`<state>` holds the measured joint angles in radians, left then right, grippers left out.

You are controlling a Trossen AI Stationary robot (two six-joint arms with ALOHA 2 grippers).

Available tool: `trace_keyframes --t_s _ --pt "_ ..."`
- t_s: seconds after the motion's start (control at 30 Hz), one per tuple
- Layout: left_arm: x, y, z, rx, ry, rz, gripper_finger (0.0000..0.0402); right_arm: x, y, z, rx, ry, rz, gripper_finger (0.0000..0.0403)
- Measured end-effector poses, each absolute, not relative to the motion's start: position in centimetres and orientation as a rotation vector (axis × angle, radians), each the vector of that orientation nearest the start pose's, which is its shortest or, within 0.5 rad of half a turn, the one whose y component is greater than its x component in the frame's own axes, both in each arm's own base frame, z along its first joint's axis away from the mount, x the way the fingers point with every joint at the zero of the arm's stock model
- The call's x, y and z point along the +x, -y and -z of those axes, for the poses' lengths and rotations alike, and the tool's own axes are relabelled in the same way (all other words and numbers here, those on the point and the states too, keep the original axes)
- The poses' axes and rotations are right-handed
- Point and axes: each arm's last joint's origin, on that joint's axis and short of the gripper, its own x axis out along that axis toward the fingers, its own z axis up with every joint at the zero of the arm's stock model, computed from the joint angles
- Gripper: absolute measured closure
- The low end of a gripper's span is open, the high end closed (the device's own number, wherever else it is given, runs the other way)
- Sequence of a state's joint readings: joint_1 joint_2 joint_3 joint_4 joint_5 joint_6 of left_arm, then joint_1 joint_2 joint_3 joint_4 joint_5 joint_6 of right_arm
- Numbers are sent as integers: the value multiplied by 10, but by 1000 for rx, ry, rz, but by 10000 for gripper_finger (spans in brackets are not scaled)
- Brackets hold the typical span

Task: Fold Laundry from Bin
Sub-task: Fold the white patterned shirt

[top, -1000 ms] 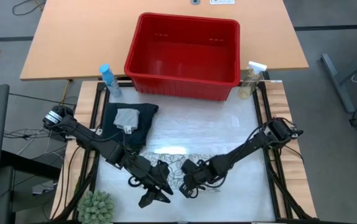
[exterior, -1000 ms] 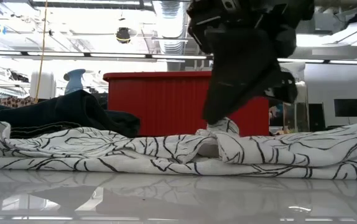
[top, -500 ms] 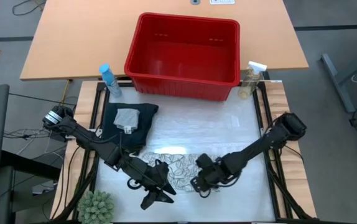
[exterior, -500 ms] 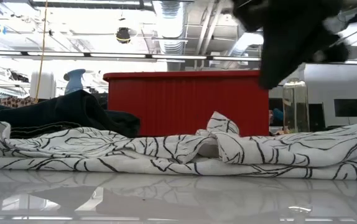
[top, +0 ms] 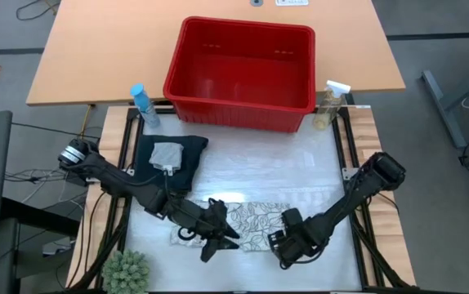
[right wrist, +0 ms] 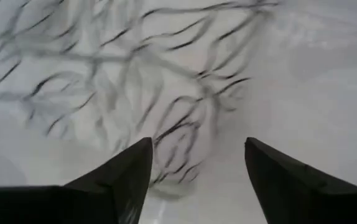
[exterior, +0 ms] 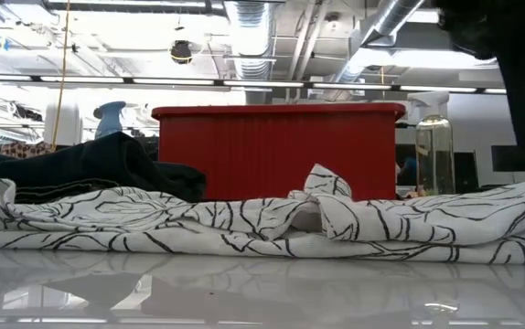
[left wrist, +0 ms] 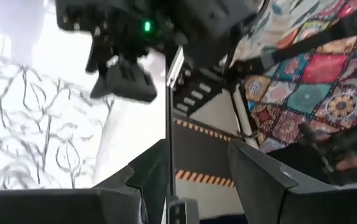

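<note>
1. The white leaf-print cloth (top: 247,226) lies flat at the table's near edge, between both arms.
2. The right gripper (top: 282,247), fingers spread and empty, hovers off its right end; it should pinch that corner cleanly.
3. The left gripper (top: 218,238), parted and empty, should pin the left end.
4. Beyond, the large red plastic bin (top: 243,73) sits empty.

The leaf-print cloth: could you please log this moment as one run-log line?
leaf-print cloth: flat on table, unheld | right hand: open, at its right end | left hand: part open, over its middle | bin: empty

We see the right gripper (exterior: 509,64) cut off at the low view's top corner, and the leaf cloth (right wrist: 135,106) looks blurry.
</note>
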<state>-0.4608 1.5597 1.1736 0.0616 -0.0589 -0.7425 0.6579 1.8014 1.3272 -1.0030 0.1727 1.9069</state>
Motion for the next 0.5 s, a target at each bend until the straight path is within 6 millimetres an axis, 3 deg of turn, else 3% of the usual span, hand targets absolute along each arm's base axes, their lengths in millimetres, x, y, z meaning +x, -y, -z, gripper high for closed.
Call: trace_keyframes --t_s 0.17,0.5 --pt "337 156 -285 -631 -437 250 246 259 -196 -191 1018 -1091 1046 117" --pt "367 156 -237 -674 -507 244 246 260 -189 -179 1037 -1036 1066 117"
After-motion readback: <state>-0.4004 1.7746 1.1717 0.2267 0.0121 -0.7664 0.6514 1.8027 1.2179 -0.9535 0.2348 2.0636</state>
